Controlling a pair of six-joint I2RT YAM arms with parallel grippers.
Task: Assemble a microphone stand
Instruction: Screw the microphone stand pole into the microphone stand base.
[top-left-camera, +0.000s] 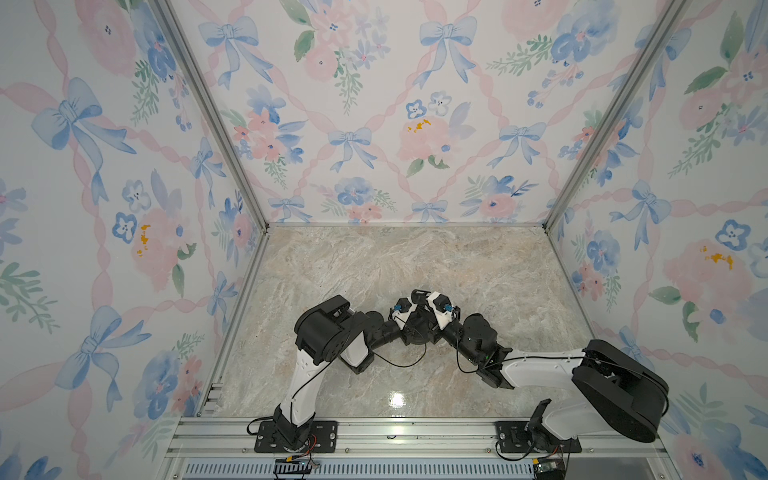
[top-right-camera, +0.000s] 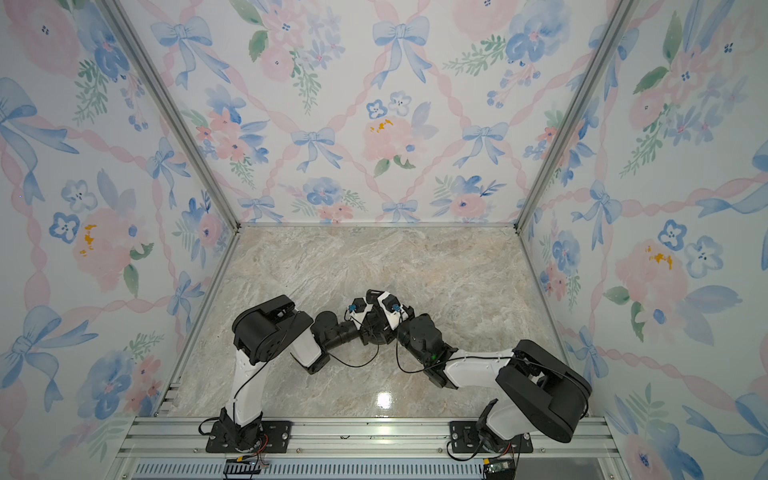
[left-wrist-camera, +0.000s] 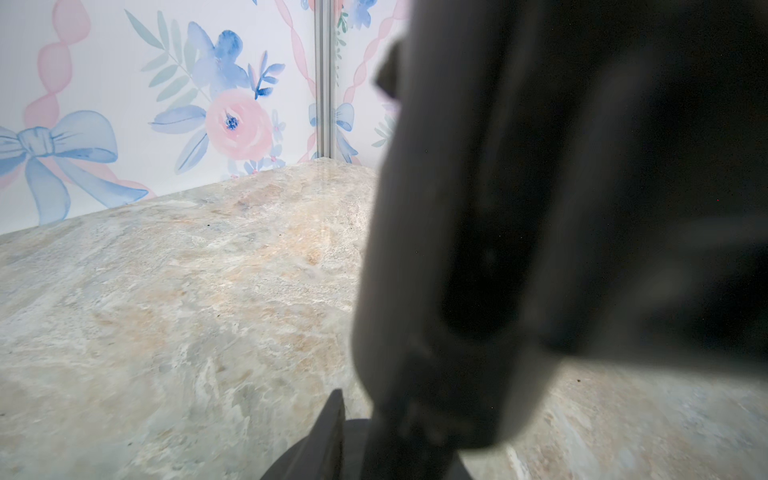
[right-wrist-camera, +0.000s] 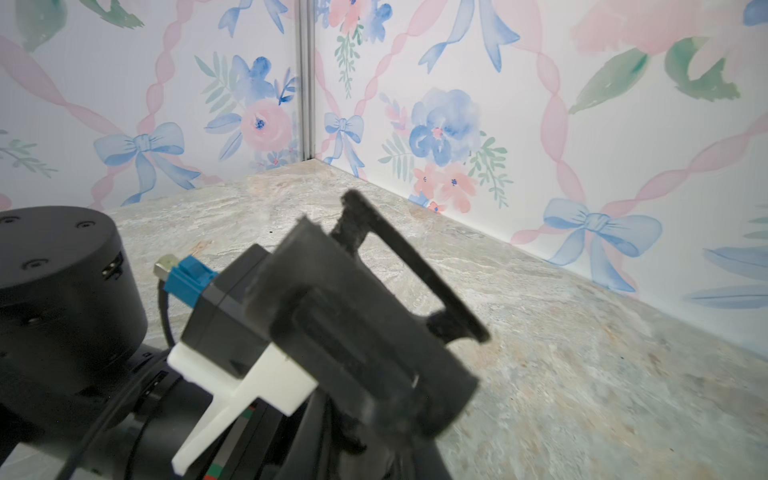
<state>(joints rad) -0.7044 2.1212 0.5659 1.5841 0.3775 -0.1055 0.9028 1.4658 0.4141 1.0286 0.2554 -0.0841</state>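
Left arm (top-left-camera: 305, 376) and right arm (top-left-camera: 536, 370) are both white shells with chunky black joints. A blue plug (right-wrist-camera: 189, 280) sticks out of a black camera box (right-wrist-camera: 220, 316). A white bracket (right-wrist-camera: 249, 390) sits right by the plug, a thin black cable (right-wrist-camera: 162, 316) loops from it, and the round black cap (right-wrist-camera: 54, 232) near it has small screws.

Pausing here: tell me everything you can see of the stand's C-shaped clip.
The C-shaped clip shows best in the right wrist view. It is matte black with a rough, grainy surface, a straight flat back and a short prong at each end. It sits tilted, apparently raised off the marble-look tabletop behind it. Blurred black robot hardware in front hides where its prongs lead and whatever holds it.
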